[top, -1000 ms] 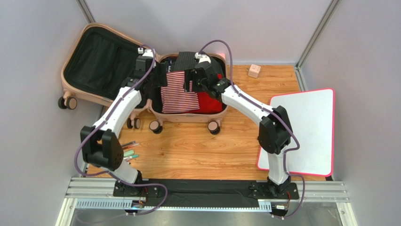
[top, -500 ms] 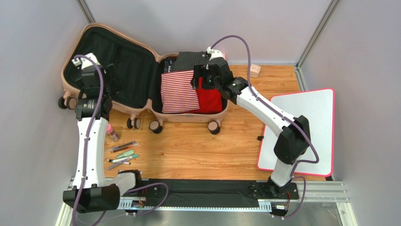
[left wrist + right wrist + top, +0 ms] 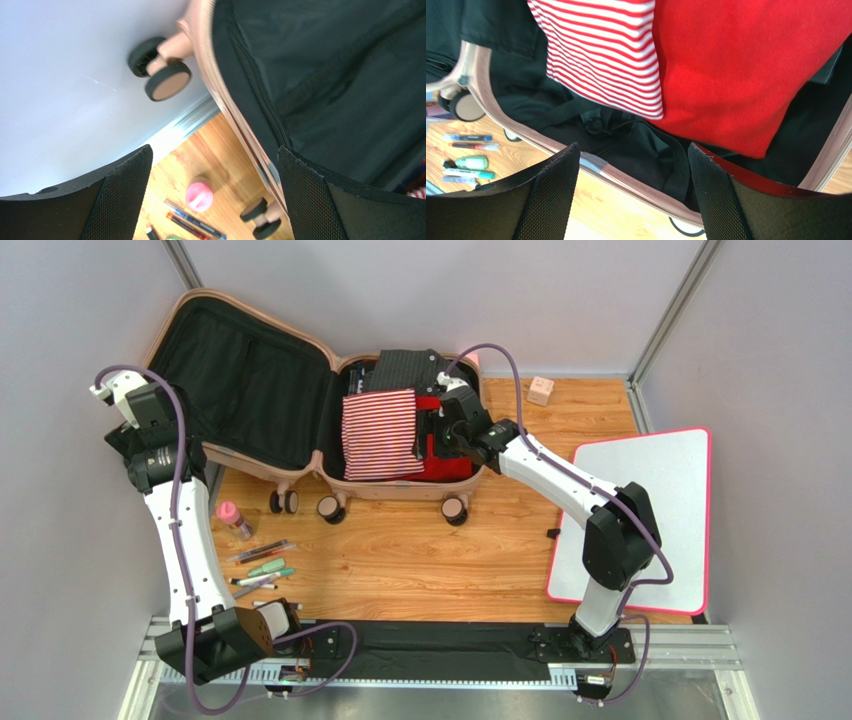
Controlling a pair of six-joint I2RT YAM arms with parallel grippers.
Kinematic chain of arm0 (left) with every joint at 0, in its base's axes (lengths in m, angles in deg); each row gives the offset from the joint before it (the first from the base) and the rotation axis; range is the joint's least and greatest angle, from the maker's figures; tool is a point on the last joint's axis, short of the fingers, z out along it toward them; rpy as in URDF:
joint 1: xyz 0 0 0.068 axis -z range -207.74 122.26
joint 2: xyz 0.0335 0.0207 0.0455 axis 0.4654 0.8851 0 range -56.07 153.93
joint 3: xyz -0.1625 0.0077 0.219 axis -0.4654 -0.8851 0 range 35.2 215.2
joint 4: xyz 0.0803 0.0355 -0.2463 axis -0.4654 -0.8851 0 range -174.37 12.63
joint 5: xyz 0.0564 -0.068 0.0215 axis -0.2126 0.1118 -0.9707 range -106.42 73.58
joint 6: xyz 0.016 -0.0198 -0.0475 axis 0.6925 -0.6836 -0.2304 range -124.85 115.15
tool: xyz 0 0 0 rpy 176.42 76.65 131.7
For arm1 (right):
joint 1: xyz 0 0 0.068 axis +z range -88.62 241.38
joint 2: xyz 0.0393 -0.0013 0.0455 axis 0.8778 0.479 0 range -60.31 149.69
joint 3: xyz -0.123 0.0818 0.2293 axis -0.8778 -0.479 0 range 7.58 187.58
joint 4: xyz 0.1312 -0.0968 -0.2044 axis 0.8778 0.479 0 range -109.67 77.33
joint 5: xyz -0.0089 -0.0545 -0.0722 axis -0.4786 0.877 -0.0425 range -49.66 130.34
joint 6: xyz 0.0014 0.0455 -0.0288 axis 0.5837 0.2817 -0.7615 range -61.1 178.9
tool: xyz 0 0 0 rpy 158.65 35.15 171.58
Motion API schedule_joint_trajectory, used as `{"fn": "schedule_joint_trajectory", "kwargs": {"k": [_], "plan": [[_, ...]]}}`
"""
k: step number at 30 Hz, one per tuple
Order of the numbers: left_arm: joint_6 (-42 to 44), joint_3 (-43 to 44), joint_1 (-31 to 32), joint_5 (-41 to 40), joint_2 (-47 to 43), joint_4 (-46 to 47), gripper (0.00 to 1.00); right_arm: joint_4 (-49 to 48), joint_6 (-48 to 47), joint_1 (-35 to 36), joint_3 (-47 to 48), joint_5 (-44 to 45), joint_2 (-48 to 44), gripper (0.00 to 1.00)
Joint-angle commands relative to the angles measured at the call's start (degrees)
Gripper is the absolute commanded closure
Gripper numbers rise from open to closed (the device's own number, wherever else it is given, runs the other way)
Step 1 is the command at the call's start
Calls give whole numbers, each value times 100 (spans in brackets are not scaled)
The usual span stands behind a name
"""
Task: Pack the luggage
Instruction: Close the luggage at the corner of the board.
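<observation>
The luggage (image 3: 395, 487) lies open on the wooden floor, its pale pink shell lined in black. Its lid (image 3: 250, 370) leans at the back left. In the base half a red-and-white striped cloth (image 3: 380, 435) lies over a red cloth (image 3: 455, 462), with a black pinstriped cloth (image 3: 405, 368) behind. My right gripper (image 3: 432, 440) hovers open over the red cloth (image 3: 746, 70) and the front rim (image 3: 626, 175), holding nothing. Raised at the far left beside the lid, my left gripper (image 3: 140, 445) is open and empty. Its view shows the lid's lining (image 3: 325, 75) and a caster wheel (image 3: 162, 75).
A pink-capped bottle (image 3: 234, 520) and several pens (image 3: 262, 565) lie on the floor in front of the luggage's lid. A white board with a pink rim (image 3: 650, 510) rests at the right. A small wooden block (image 3: 540, 390) sits at the back right. Grey walls close in on three sides.
My left arm has swung from the luggage's hinge out to the far left, its jaws opening slightly wider. My right gripper has moved from the back of the base half toward its front rim.
</observation>
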Motion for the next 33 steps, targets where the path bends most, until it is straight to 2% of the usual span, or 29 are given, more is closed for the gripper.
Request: {"fn": "schedule_joint_trajectory", "kwargs": {"k": [1, 6, 15, 20, 23, 27, 33], "plan": [[-165, 169, -335, -36, 161, 452, 1, 59, 58, 4, -117, -105, -365, 21], [-323, 108, -652, 386, 416, 979, 1, 147, 85, 4, -223, -105, -479, 21], [-297, 222, -714, 686, 970, 1455, 5, 252, 111, 4, -522, -53, -716, 22], [-280, 327, -723, 642, 1251, 1508, 10, 515, -46, -5, -645, 360, -953, 22], [-244, 345, -714, 625, 1348, 1534, 20, 648, -82, -92, -785, 624, -1182, 22], [-201, 240, -714, 554, 1366, 1718, 32, 666, 76, -557, -1180, 607, -1463, 21], [-157, 178, -714, 615, 1401, 1763, 60, 762, 15, -945, -1445, 510, -1666, 21]]}}
